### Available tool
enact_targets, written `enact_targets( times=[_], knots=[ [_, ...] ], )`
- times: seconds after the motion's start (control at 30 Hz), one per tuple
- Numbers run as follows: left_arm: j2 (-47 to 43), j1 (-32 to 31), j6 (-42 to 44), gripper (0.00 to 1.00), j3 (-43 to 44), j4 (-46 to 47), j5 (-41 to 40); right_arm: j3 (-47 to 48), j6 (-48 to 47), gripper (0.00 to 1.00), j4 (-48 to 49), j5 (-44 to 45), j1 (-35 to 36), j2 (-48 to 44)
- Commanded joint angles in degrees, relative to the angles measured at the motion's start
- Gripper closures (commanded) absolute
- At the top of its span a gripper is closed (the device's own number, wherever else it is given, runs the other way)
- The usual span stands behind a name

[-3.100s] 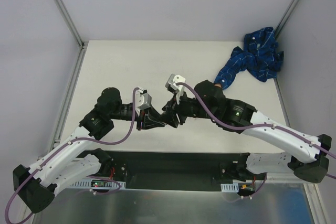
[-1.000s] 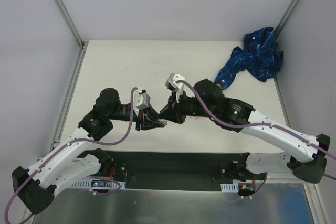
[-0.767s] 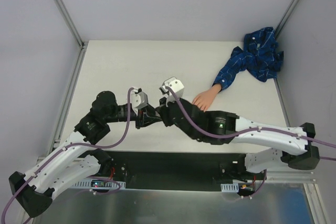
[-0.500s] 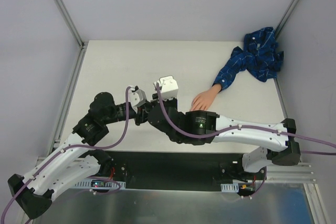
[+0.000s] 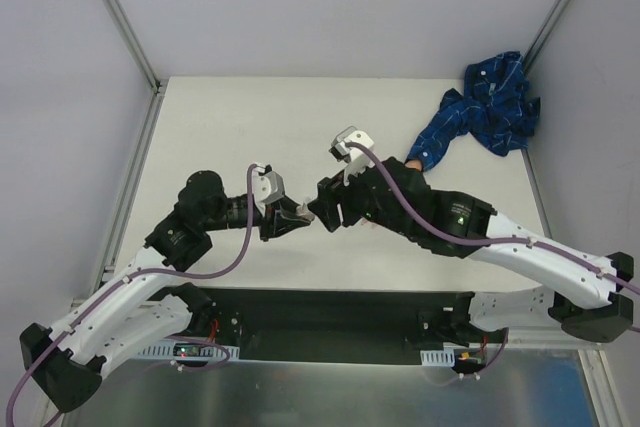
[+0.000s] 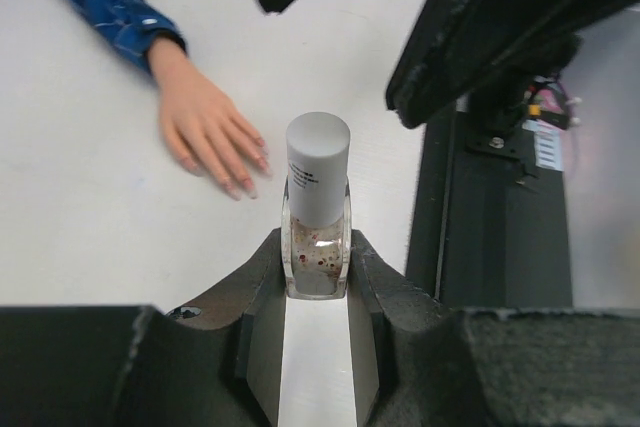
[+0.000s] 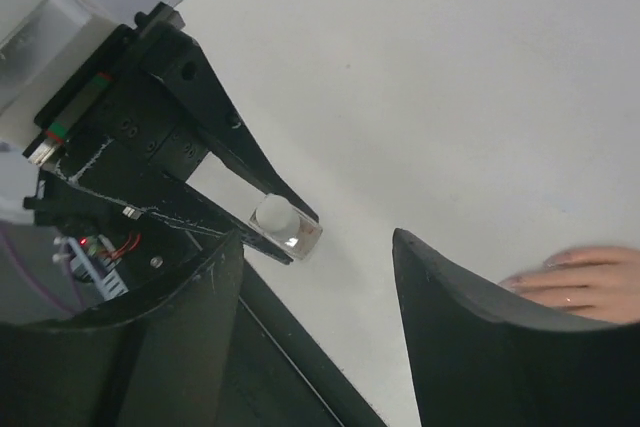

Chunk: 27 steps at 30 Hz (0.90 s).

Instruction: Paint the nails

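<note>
- My left gripper (image 6: 318,269) is clamped on the glass body of the polish bottle (image 6: 318,237), which is upright between its fingers with the grey cap (image 6: 318,152) free above them.
- My right gripper (image 7: 318,242) has its fingers spread with nothing between them. In the left wrist view they show as two dark shapes at the top of the frame, short of the cap.
- As I judge it, the step in hand is taking the cap. I would centre the right fingers on it, close on the cap only and well above the left fingers, then twist while the left grip holds firm.
- A skewed bite could tilt the bottle or drag it out of the left grip.
- The nails (image 6: 248,187) are on the mannequin hand (image 6: 205,132), which lies flat at centre left of the left wrist frame, fingertips towards the bottle and apart from it. In the overhead view my right arm hides most of that hand.
- The blue sleeve (image 5: 480,112) bunches at the upper right of the overhead frame.
- The table (image 5: 250,117) is matte white, with a black rail (image 5: 330,307) along its near edge.
- Pale walls and metal frame posts (image 5: 120,17) close the cell in.
</note>
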Motion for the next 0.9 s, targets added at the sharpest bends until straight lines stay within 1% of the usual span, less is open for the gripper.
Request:
enact_targets(
  times=[0.0,0.07,0.17,0.2,0.27,0.3,0.37,0.6,0.73,0.77,0.83,0.87],
  knots=[
    [1.84,0.43,-1.83,1.00,2.59,4.11,13.32,-2.71,-6.96,0.37,4.65,-24.95,-4.92,-2.18],
    [2.72,0.43,-2.62,1.00,2.85,4.20,16.49,-3.07,-7.41,0.38,5.18,-29.42,-6.59,-2.00],
    [3.25,0.43,-2.71,1.00,2.77,4.55,16.94,-2.89,-8.11,0.43,5.80,-33.57,-7.21,-0.95],
    [3.34,0.43,-2.71,1.00,2.85,4.55,16.94,-2.98,-8.20,0.46,6.15,-34.11,-7.21,-0.77],
    [3.34,0.43,-2.89,1.00,2.85,4.55,17.12,-3.59,-8.20,0.50,7.11,-35.25,-7.12,-0.42],
    [3.34,0.43,-2.80,1.00,2.85,4.55,17.03,-3.51,-8.11,0.56,7.21,-35.34,-7.12,-0.33],
    [3.25,0.43,-2.71,1.00,2.77,4.55,16.59,-3.77,-8.02,0.62,7.21,-35.60,-7.12,0.02],
    [2.90,0.43,-2.71,1.00,2.68,4.73,16.33,-5.18,-8.46,0.60,6.94,-33.76,-7.12,0.28],
    [2.90,0.43,-2.89,1.00,2.68,4.81,16.33,-5.70,-8.46,0.63,7.12,-33.41,-7.12,0.11],
    [2.72,0.43,-2.89,1.00,2.68,4.90,16.24,-5.79,-8.46,0.70,7.21,-33.32,-7.12,0.02],
    [2.55,0.43,-2.80,1.00,2.50,4.90,15.28,-5.79,-8.11,0.74,7.12,-31.57,-6.86,0.02],
    [2.20,0.43,-2.71,1.00,2.42,4.90,13.18,-5.79,-7.94,0.83,7.12,-30.52,-6.60,0.02]
  ],
)
